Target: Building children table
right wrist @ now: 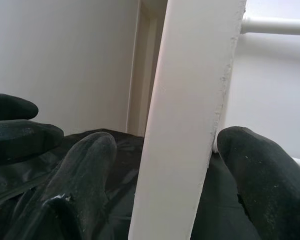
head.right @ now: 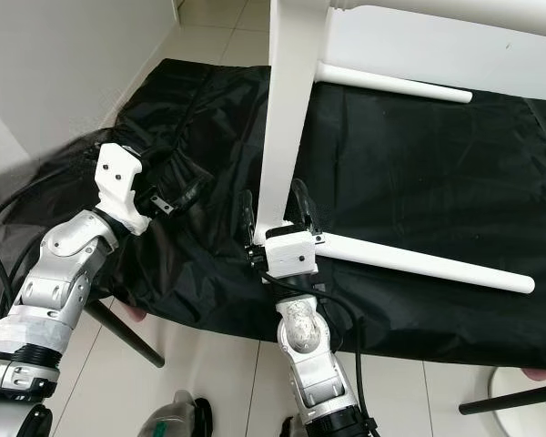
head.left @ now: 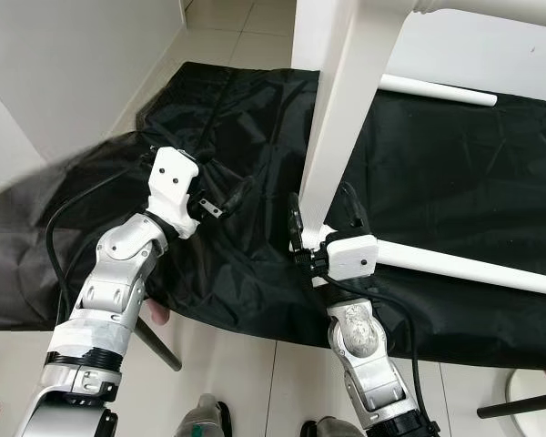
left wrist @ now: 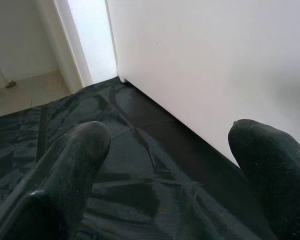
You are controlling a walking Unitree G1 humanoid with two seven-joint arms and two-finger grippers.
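Note:
A flat white table leg (head.left: 341,109) stands upright on the black cloth (head.left: 455,164) and joins a white frame above. My right gripper (head.left: 323,214) is open around its base. In the right wrist view the leg (right wrist: 185,125) sits between the fingers: one touches its edge and a gap shows on the other side. A white round rod (head.left: 464,266) lies on the cloth to the right of this gripper, and another rod (head.left: 437,91) lies further back. My left gripper (head.left: 226,198) is open well above the cloth, left of the leg, and holds nothing. Its fingers (left wrist: 75,160) point toward a white panel (left wrist: 215,65).
A white wall (head.left: 64,64) closes the left side. Tiled floor (head.left: 237,382) runs in front of the cloth's near edge. Thin black legs slant over the floor at lower left (head.left: 159,346) and lower right (head.left: 519,405). Cables trail from both wrists.

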